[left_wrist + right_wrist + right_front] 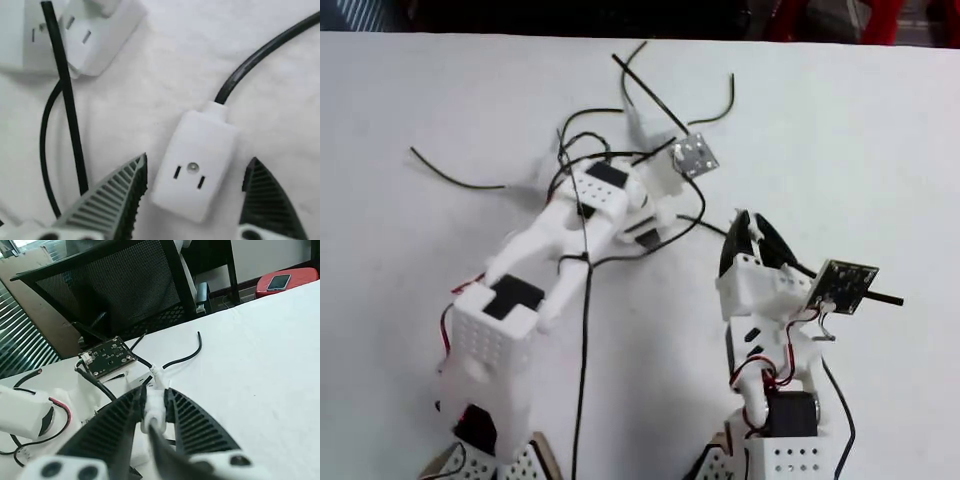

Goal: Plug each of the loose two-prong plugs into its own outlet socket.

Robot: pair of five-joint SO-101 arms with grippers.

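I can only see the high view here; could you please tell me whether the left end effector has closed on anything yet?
Observer: No. The left end effector is open, with one finger on each side of a white outlet socket.
Operator: Thank you. Which way does that socket face?
Observer: Its two slots and round hole face the wrist camera, and its black cord leaves from the end away from the fingers.
Operator: And the other arm?
Observer: The right end effector is shut on what looks like a white plug, held above the table.
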